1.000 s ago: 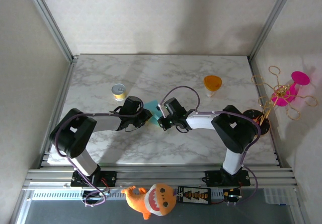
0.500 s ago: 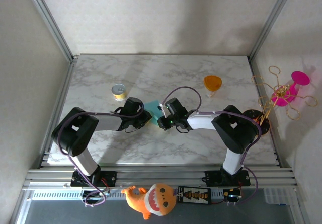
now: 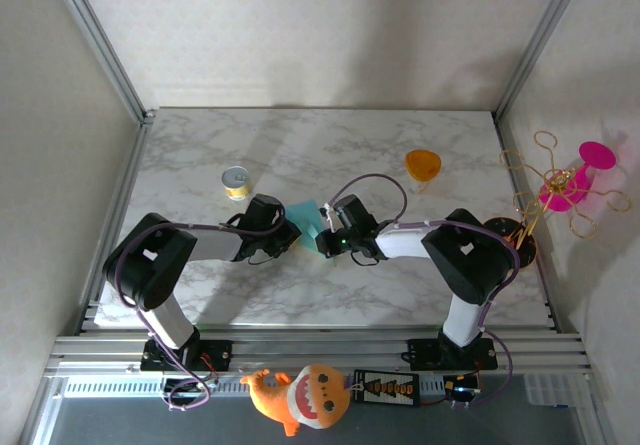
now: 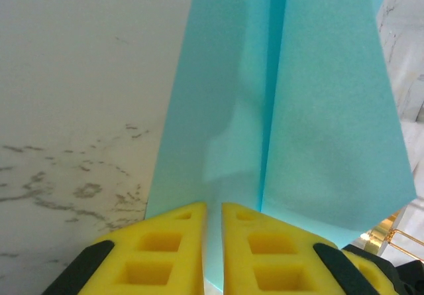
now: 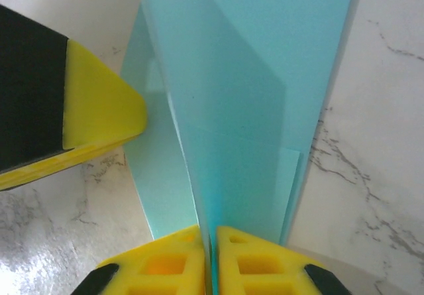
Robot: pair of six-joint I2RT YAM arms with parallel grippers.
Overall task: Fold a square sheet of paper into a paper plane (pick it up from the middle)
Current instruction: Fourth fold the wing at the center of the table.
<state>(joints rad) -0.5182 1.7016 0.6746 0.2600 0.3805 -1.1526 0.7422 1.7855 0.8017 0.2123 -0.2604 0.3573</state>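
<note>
Your two arms are bent the same way, mirrored: each rises from its base at the near edge of the white marble-patterned table [image 3: 330,145], folds at a raised elbow towards the outer side, and sends its forearm inward and low, so the wrists meet near the middle of the tabletop. The left gripper [image 4: 213,209] has its yellow foam fingers drawn almost together, with only a thin slit between them. Through that slit you see the teal-blue folded paper [image 4: 298,109], so you are over the paper's near end, not pinching it. From there the paper runs away from the camera as two long panels meeting at a straight crease. The right gripper [image 5: 209,232] is closed in the same manner, its fingers pressed onto the opposite end of the paper, where several overlapping layers fan outward. In the right wrist view, one yellow and black finger of your left gripper sits just beside the paper on the left. From above, the paper shows as a small teal patch between the two wrists. Whether its underside touches the marble I cannot tell. A small yellow can with a silver top [image 3: 236,181] stands beyond your left wrist, and an orange cup [image 3: 422,164] beyond your right one, both apart from the paper. A black strip with orange markings [image 3: 385,387] lies on the front rail beside an orange plush toy [image 3: 300,395]. Its markings are too small to read.
</note>
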